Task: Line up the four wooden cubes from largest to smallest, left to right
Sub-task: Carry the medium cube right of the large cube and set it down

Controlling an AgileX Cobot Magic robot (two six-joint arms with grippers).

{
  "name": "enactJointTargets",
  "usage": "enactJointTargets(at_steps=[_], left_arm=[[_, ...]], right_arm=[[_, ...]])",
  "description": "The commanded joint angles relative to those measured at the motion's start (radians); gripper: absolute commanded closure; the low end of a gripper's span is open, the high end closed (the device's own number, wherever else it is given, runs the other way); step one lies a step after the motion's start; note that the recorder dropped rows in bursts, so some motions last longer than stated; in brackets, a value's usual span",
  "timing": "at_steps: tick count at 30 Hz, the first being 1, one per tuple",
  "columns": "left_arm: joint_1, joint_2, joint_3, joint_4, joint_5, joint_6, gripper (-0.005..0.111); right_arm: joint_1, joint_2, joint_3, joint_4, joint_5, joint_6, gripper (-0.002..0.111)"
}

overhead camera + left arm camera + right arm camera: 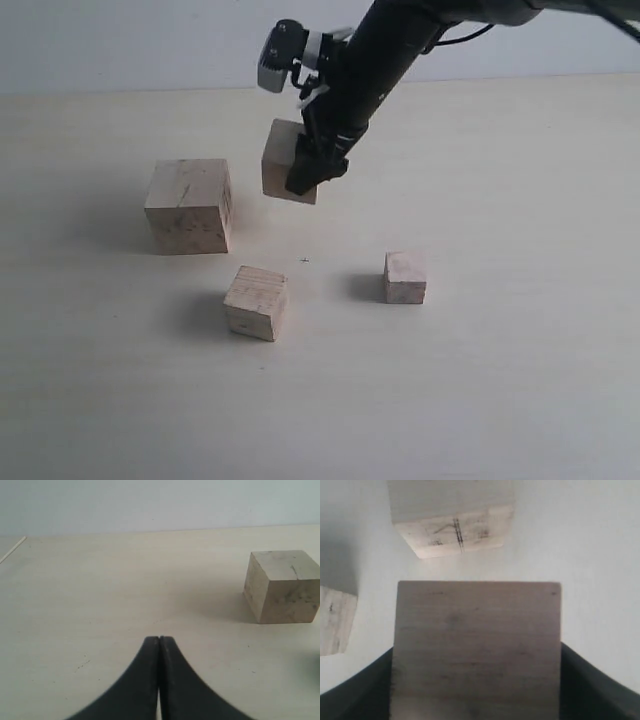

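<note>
Four pale wooden cubes show in the exterior view. The largest cube [188, 205] [282, 585] [452, 522], with dark scribbles, stands on the table at the left. To its right, the second-largest cube [281, 160] [477, 640] hangs tilted above the table, with my right gripper [316, 170] [477, 682] shut on it. The third cube [256, 302] [335, 622] rests nearer the front. The smallest cube [405, 277] sits to the right. My left gripper [159, 639] is shut and empty, well above bare table, apart from the largest cube; the exterior view does not show it.
The pale table [500, 380] runs back to a light wall [120, 40]. The right arm [390, 50] reaches in from the upper right. A small dark cross mark [305, 261] lies on the table between the cubes.
</note>
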Motion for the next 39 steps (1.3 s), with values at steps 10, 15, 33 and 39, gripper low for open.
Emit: enactJointTargets(at_steps=[10,15,33,39], left_arm=[[-0.004,-0.006,0.0,0.003,-0.01,-0.001,0.107],[-0.004,-0.006,0.0,0.003,-0.01,-0.001,0.107],[-0.004,-0.006,0.0,0.003,-0.01,-0.001,0.107],[-0.004,-0.006,0.0,0.003,-0.01,-0.001,0.107]], right_arm=[[0.008,0.195,-0.203,0.089,0.198,-0.239,0.108],[0.008,0.211,-0.203,0.129,0.129,-0.239,0.108],[0.008,0.259,-0.203,0.201,0.124,-0.239,0.052],[0.008,0.257,-0.203,0.216,0.085,-0.185,0.032]])
